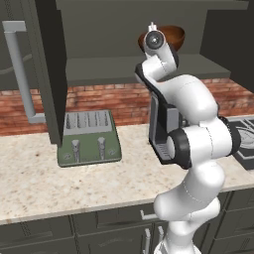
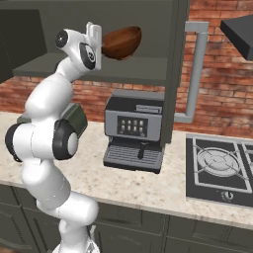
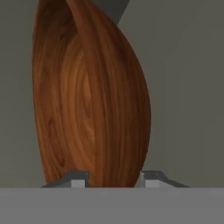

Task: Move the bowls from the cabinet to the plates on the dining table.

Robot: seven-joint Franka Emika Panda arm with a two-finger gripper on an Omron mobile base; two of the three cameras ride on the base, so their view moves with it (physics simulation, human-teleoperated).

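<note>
A glossy reddish-brown bowl (image 2: 121, 42) hangs tilted just above the inner shelf (image 2: 108, 71) of the open dark grey-green cabinet (image 1: 99, 69). My gripper (image 3: 114, 179) is shut on the bowl (image 3: 87, 109), with one finger on each side of its wall near the rim. From the left base view the bowl (image 1: 172, 34) peeks out behind my raised hand. The plates and the dining table are out of view.
The cabinet doors stand open on both sides, with silver bar handles (image 1: 20, 69) (image 2: 197, 74). Under the shelf, on the speckled counter, stand a green toaster (image 1: 89, 139) and a coffee machine (image 2: 133, 131). A stove (image 2: 222, 168) lies to the right, before a brick wall.
</note>
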